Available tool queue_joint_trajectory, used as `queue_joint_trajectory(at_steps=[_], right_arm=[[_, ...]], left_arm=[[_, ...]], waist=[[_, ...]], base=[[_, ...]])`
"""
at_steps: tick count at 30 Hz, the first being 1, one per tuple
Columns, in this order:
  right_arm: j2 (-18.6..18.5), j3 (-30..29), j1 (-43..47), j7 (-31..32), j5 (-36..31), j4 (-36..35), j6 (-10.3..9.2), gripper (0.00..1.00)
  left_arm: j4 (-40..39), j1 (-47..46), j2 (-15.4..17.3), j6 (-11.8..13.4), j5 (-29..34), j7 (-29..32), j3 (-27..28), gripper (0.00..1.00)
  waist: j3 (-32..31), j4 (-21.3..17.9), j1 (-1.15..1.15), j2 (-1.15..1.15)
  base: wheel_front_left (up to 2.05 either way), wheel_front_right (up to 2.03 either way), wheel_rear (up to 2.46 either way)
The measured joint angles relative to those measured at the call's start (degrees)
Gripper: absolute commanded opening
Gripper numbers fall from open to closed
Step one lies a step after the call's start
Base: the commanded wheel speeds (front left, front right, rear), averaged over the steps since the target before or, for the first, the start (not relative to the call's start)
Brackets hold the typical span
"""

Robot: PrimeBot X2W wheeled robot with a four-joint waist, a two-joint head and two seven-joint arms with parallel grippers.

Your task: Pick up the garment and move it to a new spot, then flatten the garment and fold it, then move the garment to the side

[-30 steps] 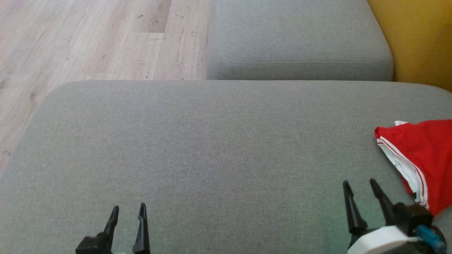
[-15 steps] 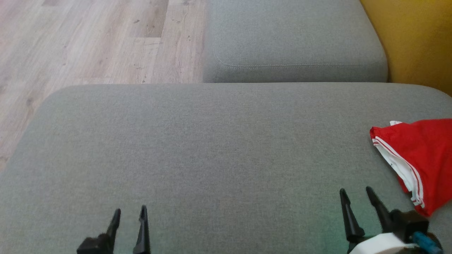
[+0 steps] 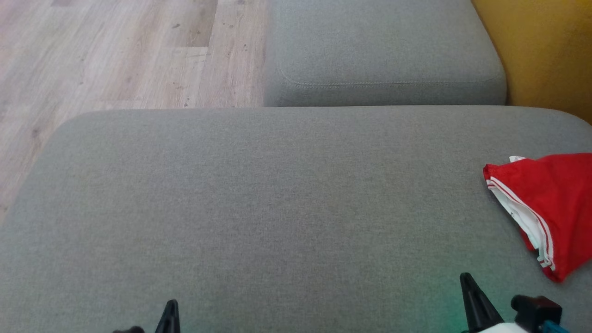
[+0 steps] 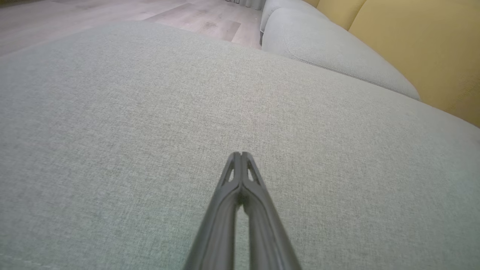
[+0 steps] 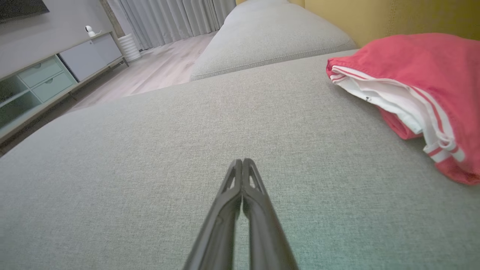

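Garment [image 3: 555, 203]: red with white striped trim, lying in loose layers toward the right edge of the sofa cushion [image 3: 277, 208], partly cut off by the head view.
State of left jaws: closed tip to tip, nothing held, over bare fabric near the front edge, left of middle.
State of right jaws: closed tip to tip, nothing held, near the front edge, toward the right.
Garment vs jaws: ahead and right of right jaws, apart, no contact; well apart from left jaws.
Risk 1: closed tips shoving cloth instead of gripping; cause, no opening before the reach.
Risk 2: pinch on top layer only, layers spilling on lift.
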Motion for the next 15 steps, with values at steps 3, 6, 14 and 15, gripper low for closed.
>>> queue_joint_trajectory(at_steps=[3, 6, 14, 15], right_arm=[[0.0, -0.05, -0.09, 0.04, 2.02, 0.01, 0.0, 0.0], [-0.01, -0.22, -0.81, 0.13, 4.79, 0.08, 0.0, 0.0], [-0.02, -0.53, -1.19, 0.88, 10.37, 0.35, 0.0, 0.0], [-0.02, -0.54, -1.36, 0.9, 11.04, 0.38, 0.0, 0.0]], left_arm=[[0.01, -0.2, -0.15, -0.46, -1.38, 0.44, 0.64, 0.0], [0.04, -0.76, -0.82, -1.36, -3.18, 1.0, 1.94, 0.0], [0.13, -1.03, -1.65, -2.79, -6.65, 2.07, 4.15, 0.0], [0.14, -1.1, -1.68, -2.85, -7.02, 2.43, 4.32, 0.0]], waist=[[0.15, -0.09, 0.0, 0.0], [0.33, -0.2, 0.0, 0.0], [0.71, -0.43, 0.0, 0.0], [0.75, -0.46, 0.0, 0.0]], base=[[0.0, 0.0, 0.0], [0.0, 0.0, 0.0], [0.0, 0.0, 0.0], [0.0, 0.0, 0.0]])
